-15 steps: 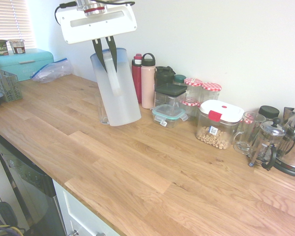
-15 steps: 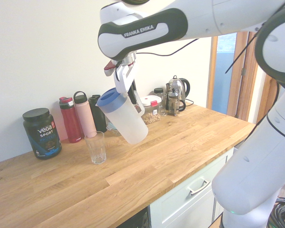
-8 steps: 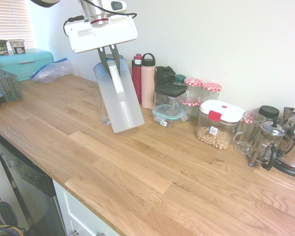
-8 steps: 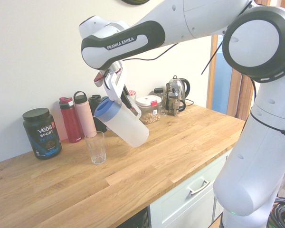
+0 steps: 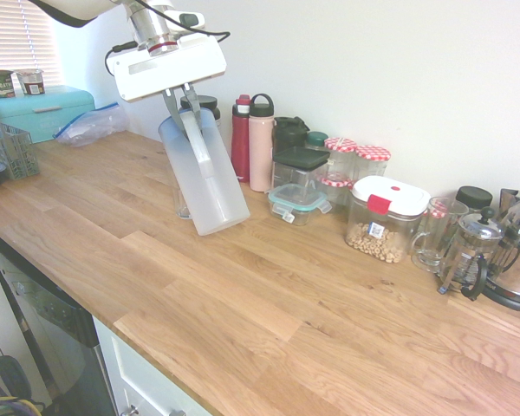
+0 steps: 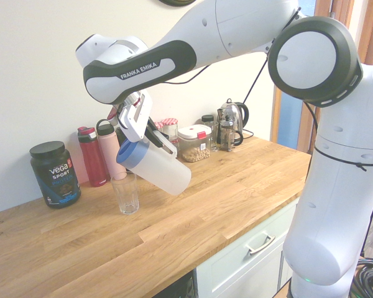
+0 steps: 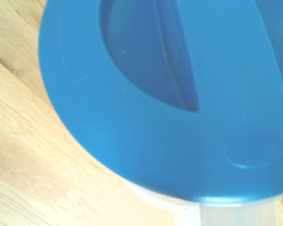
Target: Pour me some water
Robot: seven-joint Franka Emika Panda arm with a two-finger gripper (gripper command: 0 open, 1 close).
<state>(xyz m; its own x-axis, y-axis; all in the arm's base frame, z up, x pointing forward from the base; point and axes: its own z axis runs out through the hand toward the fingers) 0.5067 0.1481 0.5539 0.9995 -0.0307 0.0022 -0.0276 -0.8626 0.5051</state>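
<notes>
Pitcher (image 6: 156, 166): translucent plastic, rigid, blue lid (image 7: 170, 94) on top; held clear of the wooden counter (image 5: 269, 295), tilted with lid end still higher than the base and toward the drinking glass (image 6: 125, 193). Lid rim just above glass mouth in the second exterior view; contact not resolvable. Glass mostly hidden behind pitcher in the first exterior view. No stream of water visible at the spout; fill level not readable through frosted wall.

Handling, judged: moderately heavy if filled, weight shifting toward the lid as tilt increases. Smooth wall probably slippery; handle (image 5: 199, 143) the proper hold, offering a stiff bar for the jaws. Lid apparently seated, so pouring only through its opening. Glass light, fragile, easily knocked by the rim.

Gripper (image 5: 181, 94): fingers pinched on the handle at its upper end, near the lid. Hand above the pitcher, pointing steeply down and canted toward the glass; forearm reaching in above the bottles (image 6: 102, 155) along the wall.

Step in hand, judged: tipping to start the pour, more tilt needed.
</notes>
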